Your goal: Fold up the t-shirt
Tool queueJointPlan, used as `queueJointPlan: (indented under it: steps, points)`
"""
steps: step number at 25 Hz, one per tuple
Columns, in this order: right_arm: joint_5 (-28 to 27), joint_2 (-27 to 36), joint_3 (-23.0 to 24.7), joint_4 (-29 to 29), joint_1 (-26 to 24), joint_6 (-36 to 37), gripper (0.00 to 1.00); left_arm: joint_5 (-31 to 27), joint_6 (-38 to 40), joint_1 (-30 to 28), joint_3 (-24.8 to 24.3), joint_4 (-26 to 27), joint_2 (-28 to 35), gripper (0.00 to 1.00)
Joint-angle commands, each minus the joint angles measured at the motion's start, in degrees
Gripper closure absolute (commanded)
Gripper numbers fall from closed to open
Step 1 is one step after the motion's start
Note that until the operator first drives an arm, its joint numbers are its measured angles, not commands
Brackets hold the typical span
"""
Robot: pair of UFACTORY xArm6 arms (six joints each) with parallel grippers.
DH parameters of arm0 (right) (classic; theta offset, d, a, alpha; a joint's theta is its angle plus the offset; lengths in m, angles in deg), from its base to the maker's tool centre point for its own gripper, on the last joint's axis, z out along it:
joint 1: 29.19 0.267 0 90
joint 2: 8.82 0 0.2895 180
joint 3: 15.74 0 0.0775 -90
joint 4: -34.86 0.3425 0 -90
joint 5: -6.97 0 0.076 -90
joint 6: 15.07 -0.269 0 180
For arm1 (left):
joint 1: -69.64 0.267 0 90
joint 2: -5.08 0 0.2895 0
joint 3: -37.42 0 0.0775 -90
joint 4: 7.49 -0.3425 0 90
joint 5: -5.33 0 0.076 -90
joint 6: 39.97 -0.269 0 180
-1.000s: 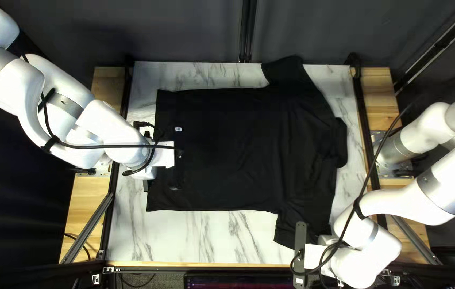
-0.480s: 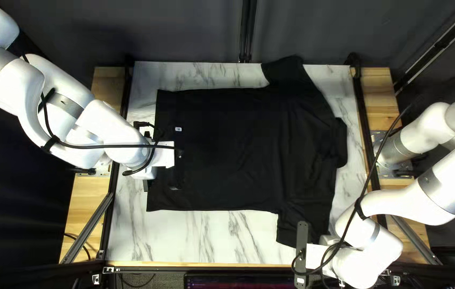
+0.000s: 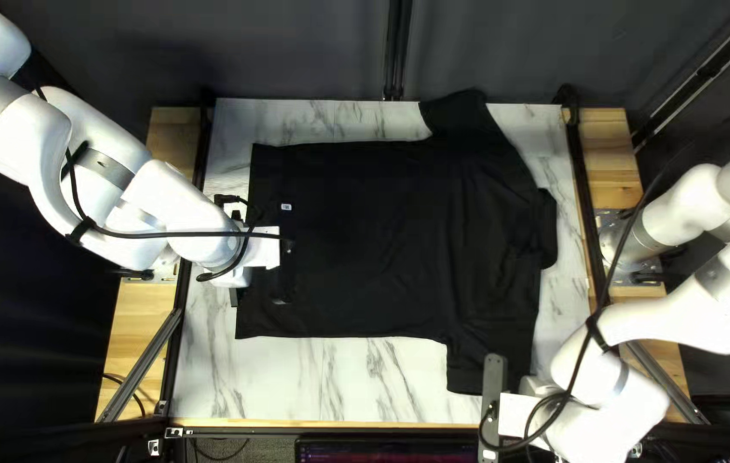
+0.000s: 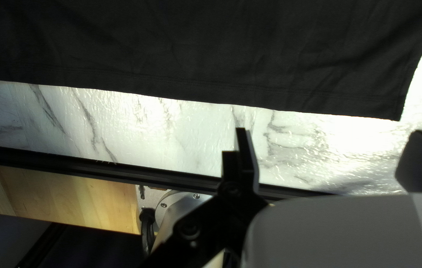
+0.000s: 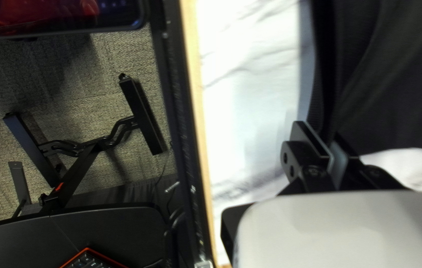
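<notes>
The black t-shirt (image 3: pixel 365 240) lies spread on the table, its hem toward my left arm and its sleeves at the far and near sides. My left gripper (image 3: pixel 258 250) hovers over the hem side; its fingertips are hidden from above. In the left wrist view, my left gripper (image 4: pixel 331 135) is open, nothing between its fingers, with the shirt's hem (image 4: pixel 211 94) just ahead. At the near sleeve is my right gripper (image 3: pixel 519 415), tips hidden. In the right wrist view, my right gripper (image 5: pixel 331 136) is shut on cloth of the t-shirt (image 5: pixel 394 89), which creases toward its fingers.
The marble-patterned table (image 3: pixel 322 386) has dark rails along its sides. Wooden boards (image 3: pixel 138 343) flank it. My right gripper is close to the table's near edge (image 5: pixel 196 99), beyond which a screen (image 5: pixel 57 17) and a black stand (image 5: pixel 97 144) show.
My right arm has moved rightward in the top left view, and the near sleeve has shifted and straightened with it. The left arm has stayed still.
</notes>
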Motion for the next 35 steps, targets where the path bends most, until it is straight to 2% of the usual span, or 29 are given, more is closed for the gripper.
queueJointPlan:
  steps: [1,8,12,16,22,28,31,35]
  points:
    - [-1.1,10.7,8.8,-2.7,-3.4,1.3,1.00,0.0,0.0,0.0,0.0,0.0,0.0,0.00]
    - [-0.2,22.8,19.0,-5.2,-9.2,4.3,1.00,0.0,0.0,0.0,0.0,0.0,0.0,0.00]
    - [0.2,26.3,22.2,-5.8,-11.4,5.9,1.00,0.0,0.0,0.0,0.0,0.0,0.0,0.00]
    - [2.0,31.4,27.6,-6.0,-16.2,9.6,1.00,0.0,0.0,0.0,0.0,0.0,0.0,0.00]
    - [0.4,35.2,28.5,-6.0,-20.9,14.2,1.00,0.0,0.0,0.0,0.0,0.0,0.0,0.00]
    - [-3.9,43.3,31.8,-6.0,-24.7,18.1,1.00,0.0,0.0,0.0,0.0,0.0,0.0,0.00]
    - [-3.5,45.0,33.0,-6.1,-26.7,19.8,1.00,0.0,0.0,0.0,0.0,0.0,0.0,0.00]
    - [-3.8,45.3,32.2,-6.5,-27.9,21.4,1.00,0.0,0.0,0.0,0.0,0.0,0.0,0.00]
